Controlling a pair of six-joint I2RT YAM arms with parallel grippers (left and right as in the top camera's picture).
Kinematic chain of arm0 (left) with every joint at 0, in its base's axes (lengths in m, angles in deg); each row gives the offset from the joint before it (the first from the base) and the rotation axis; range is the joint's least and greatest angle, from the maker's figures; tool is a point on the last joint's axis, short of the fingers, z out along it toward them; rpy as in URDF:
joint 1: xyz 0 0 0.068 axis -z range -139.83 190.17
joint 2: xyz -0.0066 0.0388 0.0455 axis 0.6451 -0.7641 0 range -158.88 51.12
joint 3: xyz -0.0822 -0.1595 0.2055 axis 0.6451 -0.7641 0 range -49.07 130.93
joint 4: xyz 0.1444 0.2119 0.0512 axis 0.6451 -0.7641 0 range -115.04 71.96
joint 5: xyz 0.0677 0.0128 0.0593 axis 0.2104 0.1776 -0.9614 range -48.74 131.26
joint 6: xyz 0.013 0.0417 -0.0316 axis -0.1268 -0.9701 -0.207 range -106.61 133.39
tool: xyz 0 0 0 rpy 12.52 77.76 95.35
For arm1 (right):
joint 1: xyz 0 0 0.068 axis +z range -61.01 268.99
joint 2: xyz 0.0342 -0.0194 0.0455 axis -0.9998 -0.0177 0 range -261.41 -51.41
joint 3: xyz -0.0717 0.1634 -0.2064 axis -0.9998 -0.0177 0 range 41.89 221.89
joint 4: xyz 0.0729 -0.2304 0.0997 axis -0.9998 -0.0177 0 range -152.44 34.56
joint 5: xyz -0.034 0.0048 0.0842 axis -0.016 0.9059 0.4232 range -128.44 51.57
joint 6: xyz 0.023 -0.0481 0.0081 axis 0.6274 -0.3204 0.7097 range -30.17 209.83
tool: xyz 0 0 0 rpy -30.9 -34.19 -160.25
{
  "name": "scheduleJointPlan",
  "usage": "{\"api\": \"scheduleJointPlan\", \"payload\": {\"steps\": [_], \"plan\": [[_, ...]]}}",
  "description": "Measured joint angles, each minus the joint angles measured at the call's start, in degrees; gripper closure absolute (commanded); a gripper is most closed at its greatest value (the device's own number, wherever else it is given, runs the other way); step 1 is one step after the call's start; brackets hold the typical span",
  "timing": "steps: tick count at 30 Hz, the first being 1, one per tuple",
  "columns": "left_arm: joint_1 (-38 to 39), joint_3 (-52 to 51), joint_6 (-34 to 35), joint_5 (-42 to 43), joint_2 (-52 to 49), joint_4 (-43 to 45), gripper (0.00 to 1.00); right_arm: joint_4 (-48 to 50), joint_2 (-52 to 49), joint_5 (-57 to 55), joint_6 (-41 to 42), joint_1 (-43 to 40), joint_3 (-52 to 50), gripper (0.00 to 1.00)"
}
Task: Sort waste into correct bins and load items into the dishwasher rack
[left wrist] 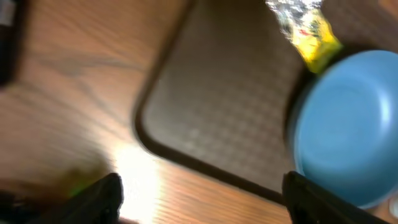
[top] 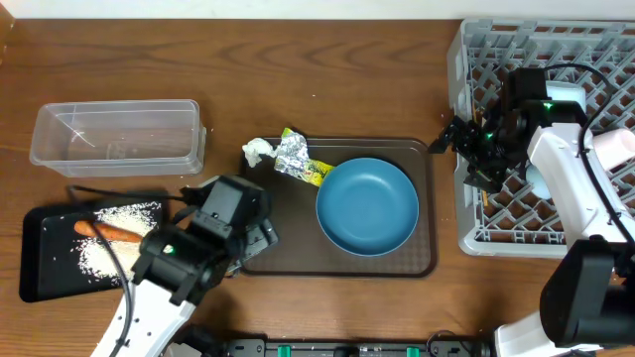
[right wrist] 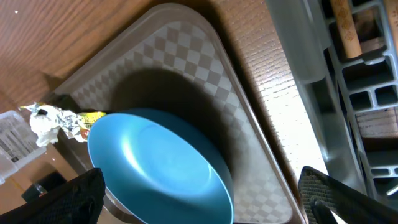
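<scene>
1. Left gripper (top: 260,238): jaws wide with nothing between them. It hangs over the front-left corner of the brown serving tray (top: 298,253). The left wrist view is blurred, but both fingers (left wrist: 102,199) show far apart above the tray rim and bare worktop (top: 298,69).
2. Right gripper (top: 446,139): jaws wide and holding nothing. It sits over the gap between the brown tray and the left wall of the dishwasher rack (top: 466,59). The right wrist view looks down on the tray corner and the rack wall.
3. Blue bowl (top: 367,205): upright on the right half of the brown tray. It is apart from both grippers.
4. Crumpled tissue (top: 257,152): on the tray's back-left corner.
5. Silver foil (top: 291,151): just beside the tissue, on the tray's back rim.
6. Yellow-green packet (top: 316,175): touching the foil, with its other end close to the bowl's rim.
7. Black tray (top: 35,268): front-left on the worktop. It carries the loose rice (top: 94,258) and the carrot (top: 109,233), which lies across the grains.
8. Clear tub (top: 119,104): behind the black tray, well apart from the brown tray.
9. Rack, right wrist view: a wooden stick (right wrist: 344,25) lies in a cell. Cannot tell if it is a chopstick.
</scene>
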Motion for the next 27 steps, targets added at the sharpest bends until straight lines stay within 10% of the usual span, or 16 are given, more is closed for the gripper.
{"api": "scheduleJointPlan", "payload": {"steps": [27], "plan": [[-0.4,0.0,0.9,0.3,-8.5,-1.1,0.02,0.0,0.0,0.0,0.0,0.0,0.0,0.01]]}}
